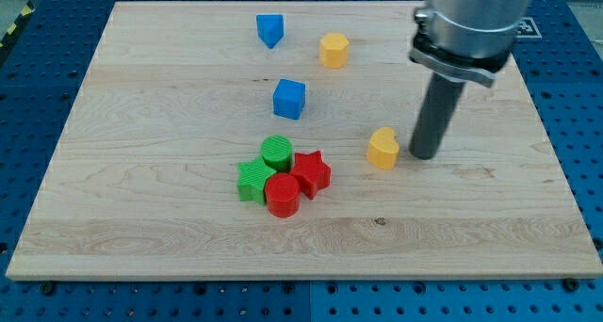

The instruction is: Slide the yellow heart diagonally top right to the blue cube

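Observation:
The yellow heart lies on the wooden board, right of centre. My tip stands just to the heart's right, close to it or touching it. The blue cube sits up and to the left of the heart, well apart from it.
A blue block and a yellow block lie near the view's top. A cluster of a green cylinder, green star, red star and red cylinder sits left of the heart, below the cube.

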